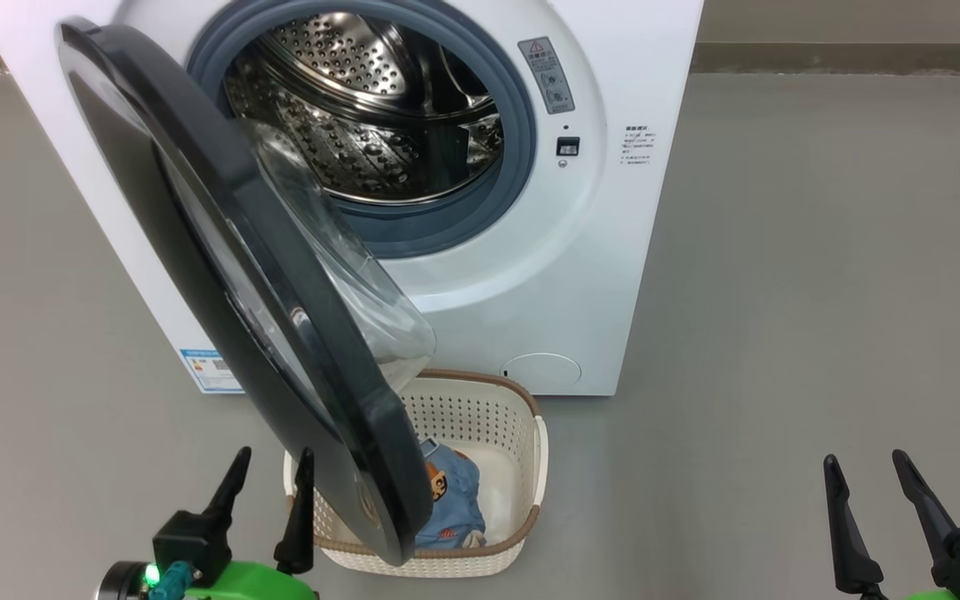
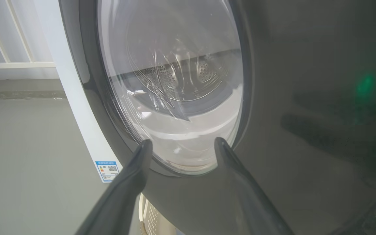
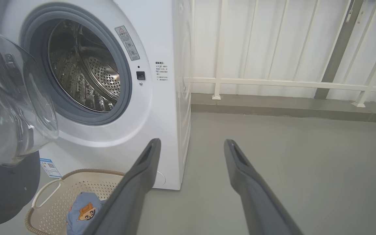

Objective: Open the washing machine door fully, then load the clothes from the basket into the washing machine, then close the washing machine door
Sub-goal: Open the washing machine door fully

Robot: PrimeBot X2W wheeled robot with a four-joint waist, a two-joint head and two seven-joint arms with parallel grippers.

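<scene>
**Door Partly Open, Clothes in the Basket**

The grey floor (image 1: 822, 292) is big and flat. The washing machine (image 1: 597, 250) stands on it, white and tall. Its round hole shows the shiny steel drum (image 1: 363, 108) with many little holes. A grey-blue rubber ring (image 1: 522, 142) goes around the hole.

The washing machine door (image 1: 355, 417) hangs from the left side of the hole. It swings out toward the robot, partly open. Its rim is wide and black, and its clear glass bowl (image 1: 347, 258) bulges toward the machine.

The basket (image 1: 530, 417) sits on the floor just in front of the machine's bottom edge. The low end of the door covers the basket's left part in the head view. The clothes (image 1: 455, 500) lie inside the basket, blue with an orange cartoon figure.

The left gripper (image 1: 274, 457) is spread wide and holds nothing. It is just beside the outer face of the door, near the basket's left end. I cannot tell if it touches the door.

The right gripper (image 1: 864, 458) is spread wide too, with nothing in it. It hangs over bare floor, well apart from the basket.

A small blue sticker (image 1: 212, 369) sits at the machine's lower left corner.
</scene>
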